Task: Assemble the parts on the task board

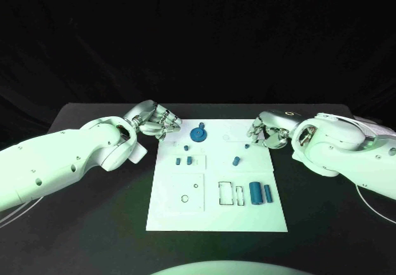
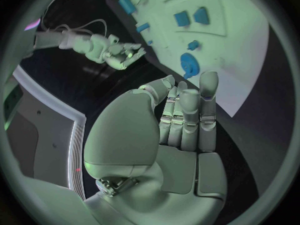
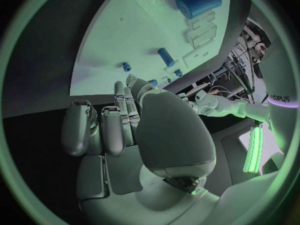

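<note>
On the black table [image 1: 99,229], the white task board [image 1: 216,212] lies between two empty hands, left hand [image 1: 155,119] and right hand [image 1: 265,130], whose curled, side-by-side fingers [image 2: 187,115] the wrist views reveal.

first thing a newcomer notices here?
The white task board in the middle of the black table, with small blue parts scattered on it: a round disc near its far edge and two cylinders near the right of its near edge. Then the two silver hands, left hand and right hand, flanking the board's far corners, neither holding anything.
</note>
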Controlling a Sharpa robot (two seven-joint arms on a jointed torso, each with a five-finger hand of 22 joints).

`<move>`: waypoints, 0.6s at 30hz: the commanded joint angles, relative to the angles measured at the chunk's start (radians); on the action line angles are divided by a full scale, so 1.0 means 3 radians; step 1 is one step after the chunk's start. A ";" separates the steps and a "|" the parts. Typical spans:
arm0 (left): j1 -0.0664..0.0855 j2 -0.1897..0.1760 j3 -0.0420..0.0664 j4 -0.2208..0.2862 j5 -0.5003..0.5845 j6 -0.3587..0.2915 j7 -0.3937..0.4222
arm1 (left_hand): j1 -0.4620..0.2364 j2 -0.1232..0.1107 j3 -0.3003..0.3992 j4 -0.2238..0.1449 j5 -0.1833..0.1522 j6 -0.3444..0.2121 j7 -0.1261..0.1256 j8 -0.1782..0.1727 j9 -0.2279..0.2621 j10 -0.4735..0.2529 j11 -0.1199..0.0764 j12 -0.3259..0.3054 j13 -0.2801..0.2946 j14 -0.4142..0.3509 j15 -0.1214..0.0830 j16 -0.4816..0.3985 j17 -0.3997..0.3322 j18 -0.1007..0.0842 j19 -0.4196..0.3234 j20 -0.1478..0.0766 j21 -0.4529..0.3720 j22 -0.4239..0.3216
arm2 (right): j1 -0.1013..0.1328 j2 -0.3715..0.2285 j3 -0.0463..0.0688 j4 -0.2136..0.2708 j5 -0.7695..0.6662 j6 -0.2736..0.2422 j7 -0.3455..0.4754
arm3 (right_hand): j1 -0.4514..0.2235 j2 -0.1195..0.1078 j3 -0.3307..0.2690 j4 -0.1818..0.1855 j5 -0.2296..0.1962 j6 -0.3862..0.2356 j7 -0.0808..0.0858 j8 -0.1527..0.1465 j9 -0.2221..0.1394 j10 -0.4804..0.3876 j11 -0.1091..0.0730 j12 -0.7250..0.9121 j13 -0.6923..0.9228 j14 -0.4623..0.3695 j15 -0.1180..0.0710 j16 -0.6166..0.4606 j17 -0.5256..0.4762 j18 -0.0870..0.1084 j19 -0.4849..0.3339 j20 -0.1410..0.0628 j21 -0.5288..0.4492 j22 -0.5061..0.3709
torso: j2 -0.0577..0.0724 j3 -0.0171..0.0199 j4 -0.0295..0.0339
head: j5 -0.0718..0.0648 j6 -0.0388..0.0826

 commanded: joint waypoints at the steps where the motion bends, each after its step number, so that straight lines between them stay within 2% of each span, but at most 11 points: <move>1: -0.0034 -0.0065 -0.0005 0.0102 0.1851 -0.0120 0.0713 | -0.0035 0.0001 -0.0049 0.0003 -0.0010 -0.0009 0.0010 0.0002 -0.0004 -0.0019 -0.0004 0.0032 0.0008 -0.0032 0.0002 -0.0022 -0.0043 0.0064 -0.0027 0.0002 -0.0061 -0.0044 | -0.0023 0.0042 0.0001 -0.0019 -0.0513 0.0208 -0.0156 | -0.0015 -0.0034 0.0037 0.0001 -0.0019 0.0003 -0.0015 -0.0025 -0.0005 0.0012 -0.0006 -0.0030 -0.0054 0.0177 -0.0019 -0.0021 -0.0021 0.0032 -0.0026 -0.0009 -0.0023 -0.0021 | 0.0002 -0.0001 0.0005 | -0.0008 0.0006; 5: -0.0070 -0.0149 -0.0009 0.0224 0.2181 -0.0053 0.0818 | -0.0031 0.0019 -0.0102 -0.0004 -0.0009 -0.0001 0.0003 0.0012 -0.0002 -0.0008 -0.0012 0.0071 0.0018 -0.0050 -0.0003 -0.0033 -0.0076 0.0068 -0.0040 0.0001 -0.0108 -0.0078 | -0.0046 0.0092 0.0000 -0.0038 -0.0568 0.0262 -0.0173 | -0.0039 -0.0054 0.0085 -0.0011 -0.0031 -0.0004 -0.0017 -0.0030 -0.0009 0.0015 -0.0006 -0.0054 -0.0140 0.0177 -0.0027 -0.0036 -0.0038 0.0034 -0.0026 -0.0017 -0.0039 -0.0038 | -0.0003 -0.0005 0.0014 | -0.0009 0.0004; 12: -0.0088 -0.0196 -0.0010 0.0312 0.2362 -0.0005 0.0872 | -0.0025 0.0028 -0.0135 -0.0011 -0.0008 0.0008 -0.0002 0.0020 -0.0001 -0.0005 -0.0018 0.0096 0.0025 -0.0064 -0.0006 -0.0044 -0.0105 0.0075 -0.0051 -0.0001 -0.0152 -0.0110 | -0.0072 0.0172 -0.0001 -0.0067 -0.0592 0.0298 -0.0161 | -0.0049 -0.0057 0.0125 -0.0024 -0.0032 -0.0006 -0.0017 -0.0030 -0.0010 0.0022 -0.0006 -0.0066 -0.0201 0.0178 -0.0028 -0.0045 -0.0049 0.0034 -0.0024 -0.0020 -0.0048 -0.0047 | 0.0004 -0.0003 -0.0002 | 0.0009 0.0008; 18: -0.0091 -0.0207 -0.0010 0.0340 0.2400 0.0012 0.0877 | -0.0022 0.0031 -0.0147 -0.0015 -0.0007 0.0009 -0.0002 0.0022 -0.0001 -0.0006 -0.0019 0.0103 0.0026 -0.0069 -0.0007 -0.0048 -0.0115 0.0078 -0.0058 -0.0002 -0.0175 -0.0127 | -0.0093 0.0231 -0.0001 -0.0113 -0.0596 0.0333 -0.0160 | -0.0051 -0.0051 0.0147 -0.0031 -0.0028 -0.0004 -0.0016 -0.0029 -0.0009 0.0027 -0.0006 -0.0069 -0.0227 0.0178 -0.0028 -0.0048 -0.0053 0.0035 -0.0024 -0.0021 -0.0052 -0.0052 | 0.0003 0.0000 0.0005 | 0.0003 -0.0005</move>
